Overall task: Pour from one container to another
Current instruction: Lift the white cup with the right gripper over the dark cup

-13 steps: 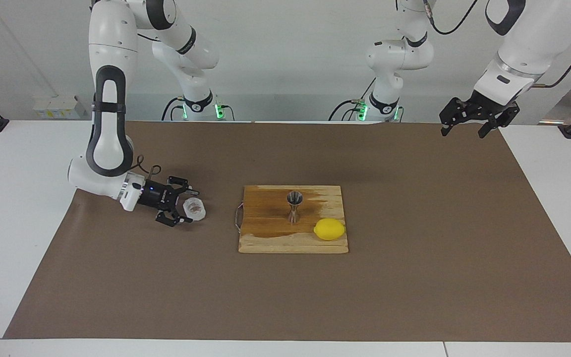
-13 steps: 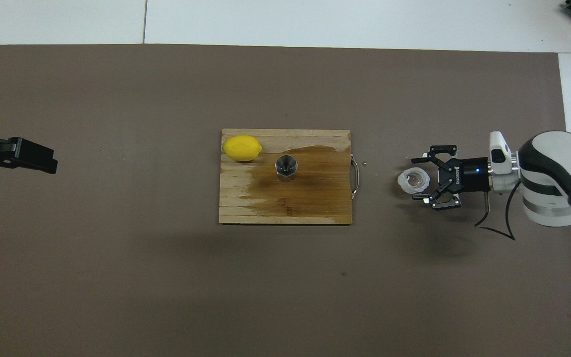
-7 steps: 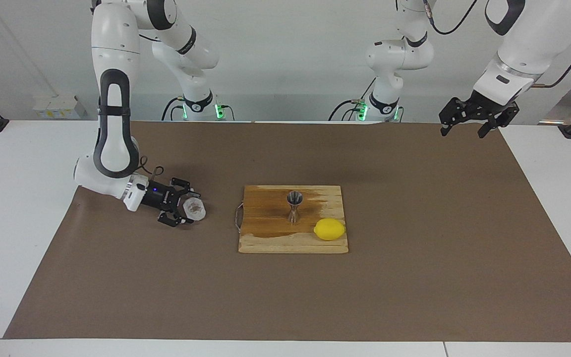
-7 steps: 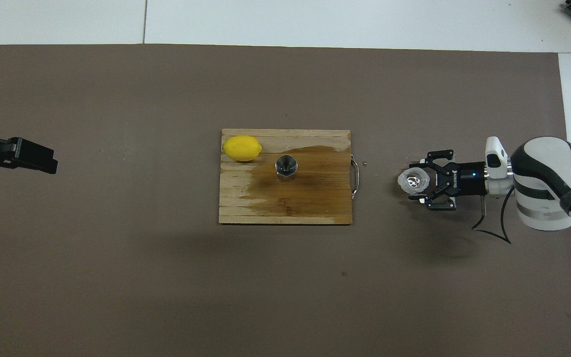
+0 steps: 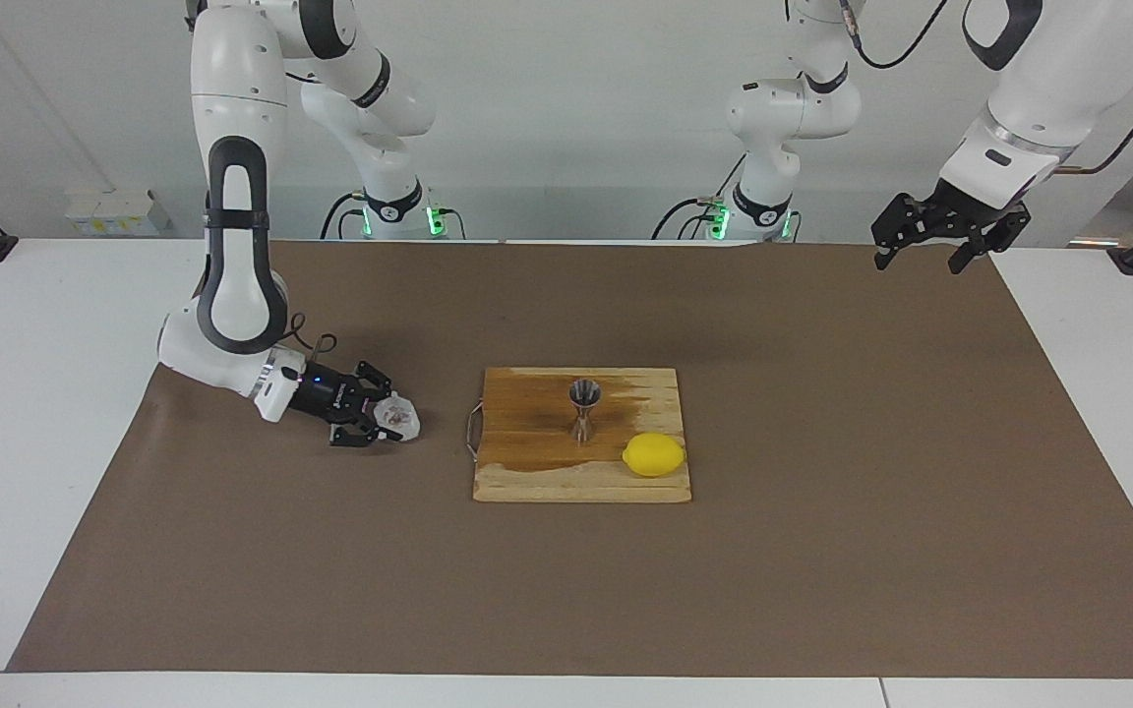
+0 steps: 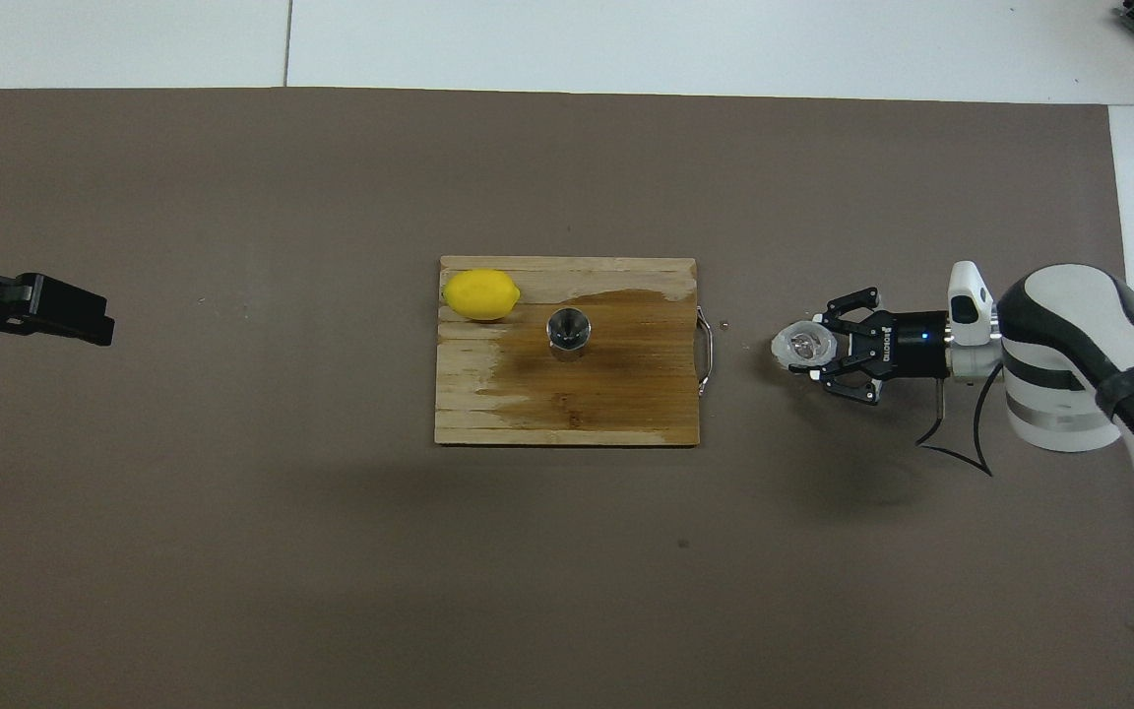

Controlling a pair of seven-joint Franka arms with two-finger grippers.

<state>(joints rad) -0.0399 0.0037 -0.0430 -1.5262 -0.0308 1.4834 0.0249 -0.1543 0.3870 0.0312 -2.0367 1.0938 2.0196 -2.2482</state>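
Right gripper [image 5: 382, 420]: jaws, spread a second ago, now pinch glass cup [image 5: 399, 417], shifted toward cutting board [image 5: 527, 487]; left gripper [image 5: 928, 246]: waits, spread, unchanged

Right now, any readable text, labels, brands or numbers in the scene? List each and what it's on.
None can be read.
Right gripper, shut on the glass cup: white lettering on its black body, too small to read.
Jigger, lemon, cutting board: no text visible.
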